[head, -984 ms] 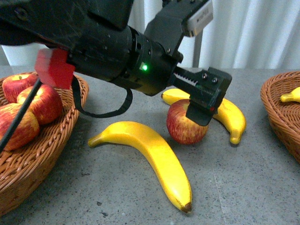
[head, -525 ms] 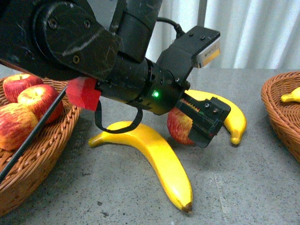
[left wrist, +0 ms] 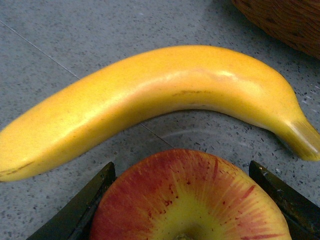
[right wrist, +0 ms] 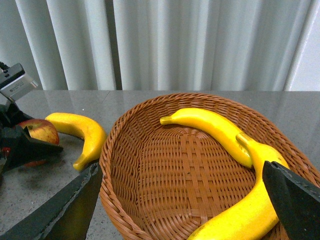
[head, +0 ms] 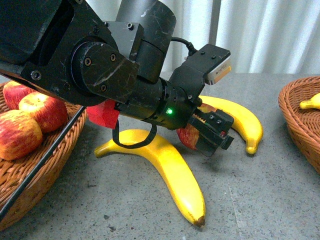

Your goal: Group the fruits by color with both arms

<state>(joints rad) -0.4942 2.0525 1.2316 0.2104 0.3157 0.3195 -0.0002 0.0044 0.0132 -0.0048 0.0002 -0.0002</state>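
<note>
Spreading beneath everything, the speckled grey tabletop (head: 270, 200) carries the scene; the bulky black left arm (head: 100, 75) reaches down over its middle and ends in the left claw (head: 212, 135); well off that claw's left side sits a brown woven wicker basket (head: 30, 190) with three red apples (head: 20, 132) in it; a second brown wicker basket (right wrist: 150, 200) lies just ahead of the right claw (right wrist: 180, 164) and holds two long yellow bananas (right wrist: 215, 127); the right claw is released, its fingers wide with nothing between them; a long curved yellow banana (head: 170, 165) lies just nearer the robot than the left claw, another yellow banana (left wrist: 150, 100) just beyond it; between them, a red apple streaked yellow (left wrist: 190, 200) sits inside the left claw — jaws flank it closely, but whether they squeeze it I cannot tell.
</note>
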